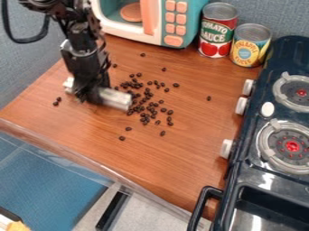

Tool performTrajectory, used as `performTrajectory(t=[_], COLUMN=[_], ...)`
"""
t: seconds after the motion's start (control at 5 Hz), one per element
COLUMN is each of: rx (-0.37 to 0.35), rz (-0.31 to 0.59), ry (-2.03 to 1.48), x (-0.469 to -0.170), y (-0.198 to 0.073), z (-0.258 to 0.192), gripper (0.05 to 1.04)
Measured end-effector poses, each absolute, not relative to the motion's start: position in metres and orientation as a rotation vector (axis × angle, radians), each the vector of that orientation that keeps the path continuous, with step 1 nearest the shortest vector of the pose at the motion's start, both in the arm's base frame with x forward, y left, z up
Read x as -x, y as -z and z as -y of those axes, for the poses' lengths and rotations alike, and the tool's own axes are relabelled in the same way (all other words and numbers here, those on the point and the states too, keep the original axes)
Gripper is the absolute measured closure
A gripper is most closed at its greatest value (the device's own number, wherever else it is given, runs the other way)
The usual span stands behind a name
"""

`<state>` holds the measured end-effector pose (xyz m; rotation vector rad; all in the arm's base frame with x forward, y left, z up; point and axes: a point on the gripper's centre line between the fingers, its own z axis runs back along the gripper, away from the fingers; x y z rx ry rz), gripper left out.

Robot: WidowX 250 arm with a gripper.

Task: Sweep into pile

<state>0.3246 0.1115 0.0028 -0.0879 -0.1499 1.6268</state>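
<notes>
The gripper (93, 95) hangs low over the left part of the wooden counter, holding a pale, bar-shaped sweeping tool (114, 98) crosswise. Dark beans (147, 106) lie just right of the tool's right end, densest near the middle of the counter and thinning outward. A few stray beans (57, 101) rest left of the tool. One lone bean (208, 98) lies farther right, toward the stove, and a few others are scattered near the microwave and toward the front.
A toy microwave (163, 22) stands at the back, beside a tomato sauce can (217, 30) and a pineapple can (250, 45). The toy stove (244, 149) borders the right side. The counter (163, 167) ends at a clear front edge strip.
</notes>
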Motion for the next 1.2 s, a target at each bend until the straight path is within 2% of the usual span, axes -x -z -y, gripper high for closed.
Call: performTrajectory(t=[0.6, 1.0, 1.2], rx=[0.113, 0.147, 0.206], rz=[0.155, 0.079, 0.04], ry=[-1.705, -1.732, -1.742], x=[-0.361, -0.358, -0.357], y=[-0.004, -0.011, -0.026], z=[-0.114, -0.104, -0.098], gripper=[0.697, 0.697, 0.698])
